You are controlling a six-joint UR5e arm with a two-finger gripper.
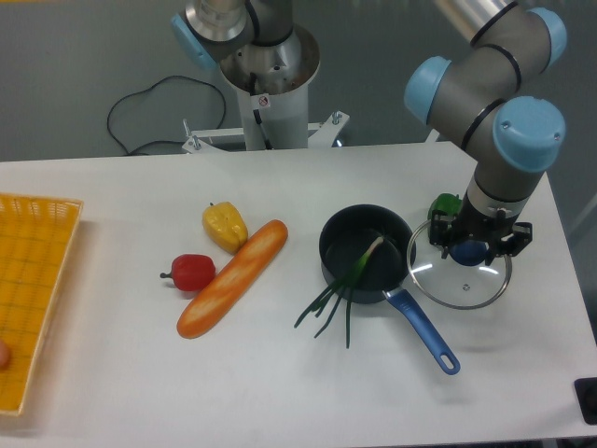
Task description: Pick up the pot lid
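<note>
Item, one pot lid (465,288): clear, round, at the right of the table (112,373), its blue knob (468,252) uppermost. Item, one two-finger gripper (479,246): reaching in from the upper right, its fingers drawn in on the lid at the knob. Item, one black pan (340,233), just left of the lid; from where I stand the near rims overlap, and whether they touch I cannot tell. Its blue handle (424,333) points toward the lower right. Item, one leafy green vegetable (354,271), pale end inside the pan, dark leaves trailing over the rim. Item, one green pepper (447,204), behind the lid, partly hidden. Item, one long orange-brown loaf (233,279), lying slantwise left of the pan. Items, one yellow pepper (225,227) and one red fruit (193,273), both near the loaf.
</note>
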